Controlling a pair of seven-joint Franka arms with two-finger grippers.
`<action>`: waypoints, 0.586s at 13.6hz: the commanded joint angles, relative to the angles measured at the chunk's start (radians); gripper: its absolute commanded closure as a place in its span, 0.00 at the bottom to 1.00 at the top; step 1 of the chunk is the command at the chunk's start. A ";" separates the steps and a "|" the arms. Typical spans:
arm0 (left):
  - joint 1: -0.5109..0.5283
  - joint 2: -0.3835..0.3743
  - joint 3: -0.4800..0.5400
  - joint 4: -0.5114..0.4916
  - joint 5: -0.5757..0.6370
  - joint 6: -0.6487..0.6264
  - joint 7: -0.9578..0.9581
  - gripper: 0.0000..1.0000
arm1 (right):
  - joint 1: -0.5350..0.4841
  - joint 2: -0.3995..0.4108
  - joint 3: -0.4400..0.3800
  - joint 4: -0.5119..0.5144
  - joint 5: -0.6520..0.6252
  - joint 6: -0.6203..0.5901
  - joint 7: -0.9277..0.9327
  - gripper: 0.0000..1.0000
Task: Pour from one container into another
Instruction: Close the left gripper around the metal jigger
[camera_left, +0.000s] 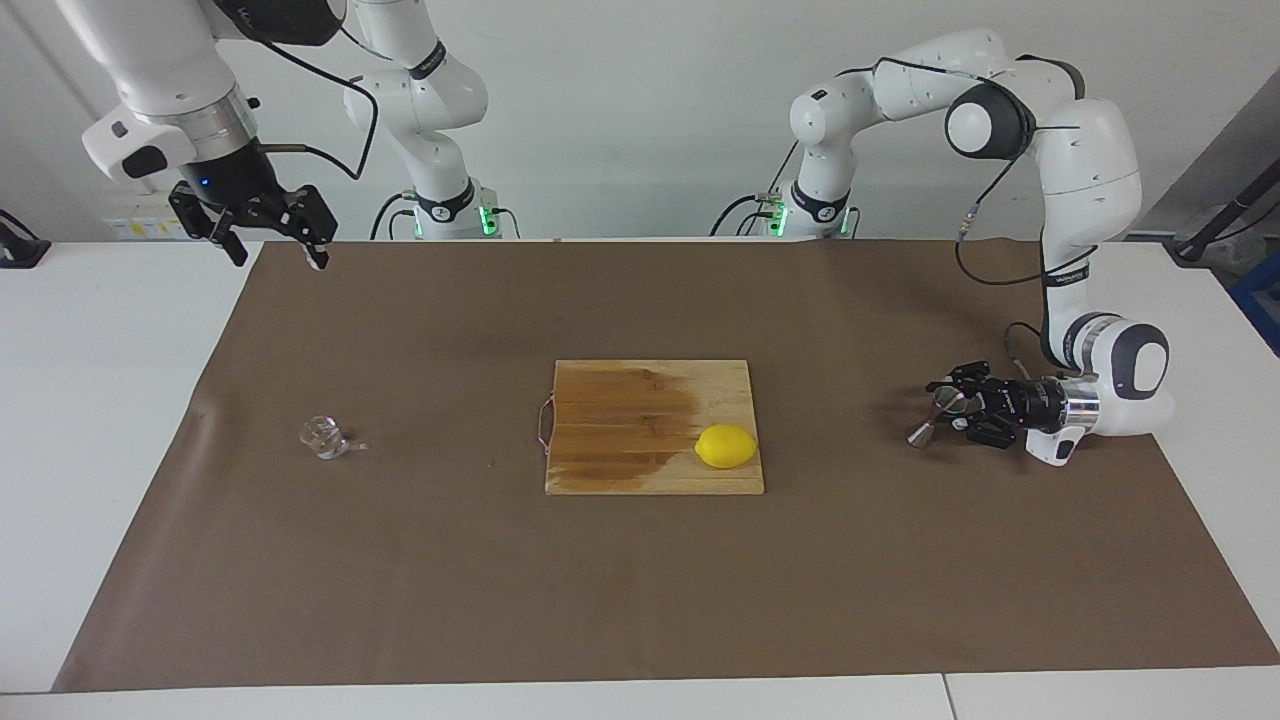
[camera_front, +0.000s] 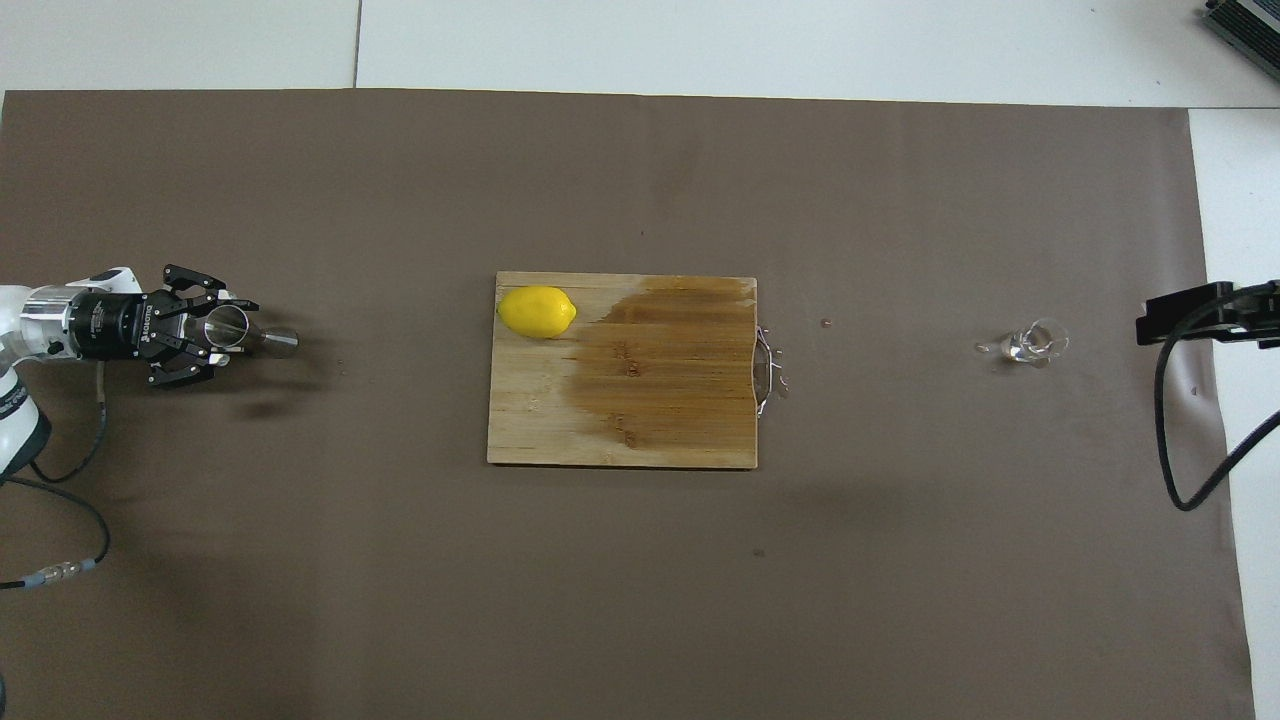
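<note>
The steel jigger (camera_left: 933, 416) (camera_front: 250, 335) stands upright at the left arm's end of the brown mat. One cone is between the fingers of my left gripper (camera_left: 950, 407) (camera_front: 226, 329). That gripper lies level and low over the mat, shut on the jigger. The tiny clear glass cup (camera_left: 323, 438) (camera_front: 1035, 344) stands alone on the mat toward the right arm's end. My right gripper (camera_left: 272, 238) hangs open and empty, high over the middle of the mat's edge at the right arm's end, well away from the cup.
A wooden cutting board (camera_left: 620, 440) (camera_front: 650, 400) with a dark wet patch lies mid-mat. A yellow lemon (camera_left: 726, 446) (camera_front: 537, 311) rests on its corner toward the left arm's end. A black cable (camera_front: 1190, 440) loops by the mat's edge at the right arm's end.
</note>
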 joint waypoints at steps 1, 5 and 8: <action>-0.007 0.006 0.002 0.022 0.010 -0.010 0.009 0.65 | -0.005 -0.019 0.009 -0.012 -0.010 -0.010 -0.009 0.00; -0.016 0.006 -0.001 0.038 0.010 -0.013 0.008 0.68 | -0.005 -0.019 0.009 -0.012 -0.010 -0.010 -0.009 0.00; -0.032 0.007 -0.004 0.054 0.010 -0.015 -0.001 0.68 | -0.005 -0.019 0.008 -0.012 -0.010 -0.010 -0.009 0.00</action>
